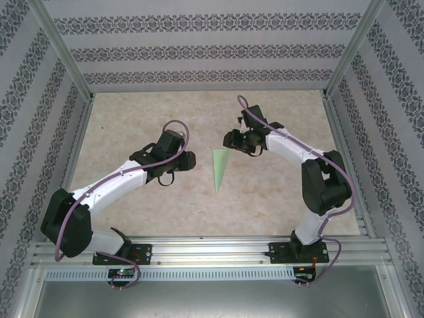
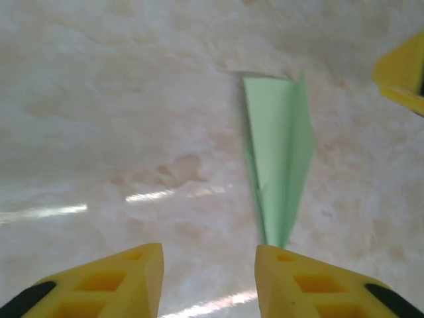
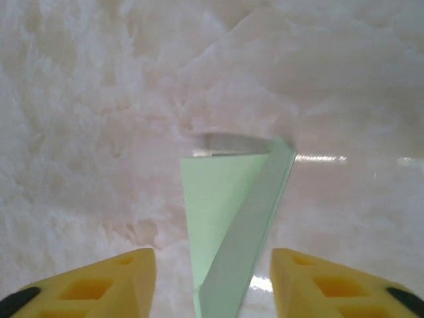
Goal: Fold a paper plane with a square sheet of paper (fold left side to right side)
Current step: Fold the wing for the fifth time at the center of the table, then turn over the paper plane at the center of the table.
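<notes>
Bright, even overhead light; glare streaks on the table [image 2: 59, 212], wrist views slightly soft, perhaps motion-blurred.

I see a beige marbled desk [image 1: 265, 205] streaked with glare, boxed in by walls [image 1: 199, 53] papered in grey floral bands, with metal corner posts [image 1: 61, 50] and a slotted rail [image 1: 212, 246] along its near edge.

Pale green paper plane [image 1: 220, 167], narrow, pointed

L end effector [image 2: 209, 268], R end effector [image 3: 212, 268]: jaws apart, arms angled inward
</notes>
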Motion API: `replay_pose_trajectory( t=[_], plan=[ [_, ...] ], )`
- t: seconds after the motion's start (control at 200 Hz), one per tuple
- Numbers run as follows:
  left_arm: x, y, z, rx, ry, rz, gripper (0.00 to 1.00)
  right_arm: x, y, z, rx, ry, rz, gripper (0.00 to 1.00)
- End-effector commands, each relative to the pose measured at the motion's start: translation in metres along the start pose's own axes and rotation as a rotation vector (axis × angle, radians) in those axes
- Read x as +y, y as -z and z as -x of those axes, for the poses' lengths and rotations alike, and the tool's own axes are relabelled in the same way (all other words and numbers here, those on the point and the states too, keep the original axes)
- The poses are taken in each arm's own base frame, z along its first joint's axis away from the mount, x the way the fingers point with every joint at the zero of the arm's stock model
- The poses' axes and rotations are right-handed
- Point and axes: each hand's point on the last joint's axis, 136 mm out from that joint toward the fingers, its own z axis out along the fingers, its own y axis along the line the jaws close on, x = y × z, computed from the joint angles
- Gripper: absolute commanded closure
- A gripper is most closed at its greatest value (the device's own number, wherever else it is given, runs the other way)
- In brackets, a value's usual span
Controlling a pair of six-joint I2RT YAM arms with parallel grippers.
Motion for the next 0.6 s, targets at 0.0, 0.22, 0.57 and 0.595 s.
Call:
replay_pose_trajectory(
  t=[0.0,0.22,0.57,0.595],
  plan=[
    [0.025,0.008,0.016,-0.1,0.052,0.132,0.52,-0.006,-0.002,-0.031,0.05,0.039,-0.129,0.45],
    [0.029,0.0,0.007,-0.072,0.047,0.145,0.48,0.001,-0.033,-0.066,0.131,0.028,-0.132,0.43],
    [0.033,0.004,0.007,-0.074,0.044,0.162,0.47,-0.02,-0.043,-0.075,0.184,-0.005,-0.157,0.82],
    [0.033,0.004,0.008,-0.075,0.043,0.164,0.47,-0.022,-0.04,-0.074,0.182,-0.007,-0.152,0.85]
  ],
)
